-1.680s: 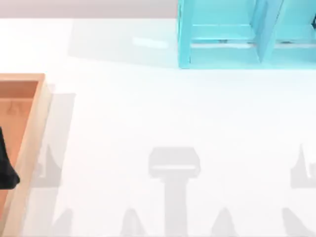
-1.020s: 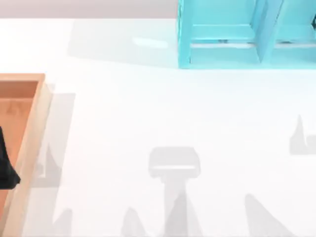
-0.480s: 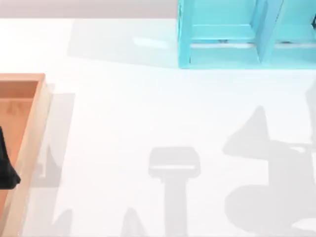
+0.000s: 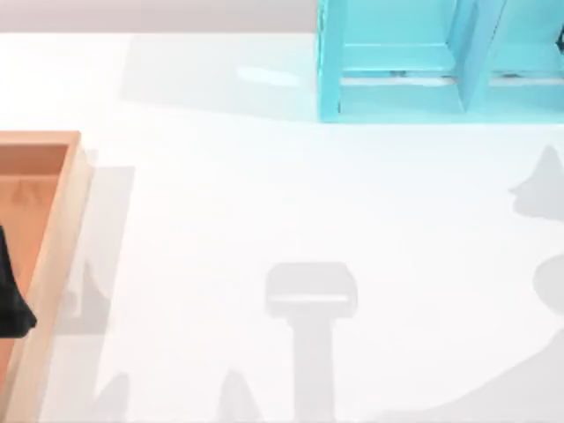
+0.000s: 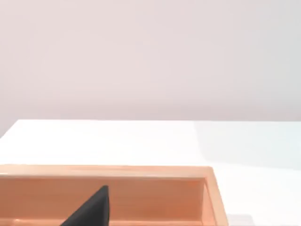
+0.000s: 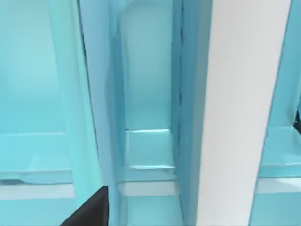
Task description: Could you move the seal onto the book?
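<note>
Overhead, the white worktop [image 4: 264,194] carries a cyan shelf unit [image 4: 397,62] at its far edge, right of centre, and a wooden tray [image 4: 53,247] at its left edge. The dark shape over the tray is a finger of the left gripper. The right wrist view looks straight into the shelf unit's compartments [image 6: 146,117]. Whether either gripper is spread or closed cannot be told. Seal and book: location cannot be told.
</note>
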